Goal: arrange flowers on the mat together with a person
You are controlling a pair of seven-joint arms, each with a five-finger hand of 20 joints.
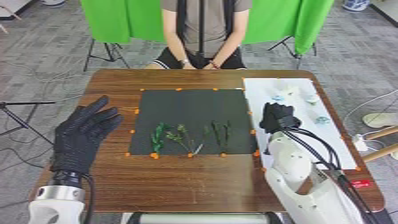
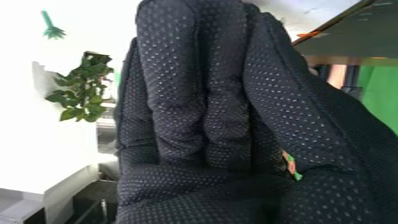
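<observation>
So the green stems point(image 1: 157, 137) are lying on the near part of the dark mat point(image 1: 191, 107), and the pale flowers point(image 1: 323, 120) sit on the white sheet point(image 1: 258, 87). Right hand point(image 1: 279, 117)'s over that sheet, fingers partly curled. Left hand point(image 1: 82, 137)'s loose, left of the mat.

"What's that on the far side?"

"Green cloth point(image 1: 105, 22), with thin black stand legs point(image 1: 110, 52) below it, and a blue-and-white vessel point(image 1: 356, 4) at the far right."

"And underfoot?"

"Streaky grey floor point(image 1: 40, 62), with cables trailing left and right of this brown wooden table point(image 1: 178, 187)."

"There's a black stand point(image 1: 27, 103) on the left, too."

"Yes, and pale wooden bars point(image 1: 383, 133) on the right."
</observation>
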